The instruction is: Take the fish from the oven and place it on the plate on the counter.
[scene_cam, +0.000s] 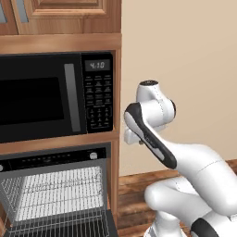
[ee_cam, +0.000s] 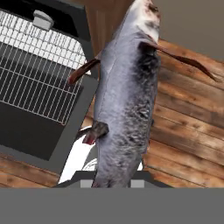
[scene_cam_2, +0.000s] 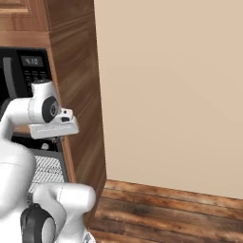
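Grey fish (ee_cam: 127,100) with darker mottling and reddish-brown fins; black oven (scene_cam: 60,159) with silvery wire racks; brown plank floor (ee_cam: 183,131).

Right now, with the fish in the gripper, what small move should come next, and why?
Probably carry the fish away from the oven toward the plate. The gripper is shut on it, it hangs over the wooden floor, and the oven door is open.

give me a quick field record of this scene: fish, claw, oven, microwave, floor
fish: slender grey fish with reddish-brown fins, hanging in the claw above the floor
claw: shut on the fish, beside the cabinet's right edge
oven: large black oven, door open, wire racks bare where visible
microwave: black microwave with keypad above the oven, door closed
floor: brown wooden plank floor
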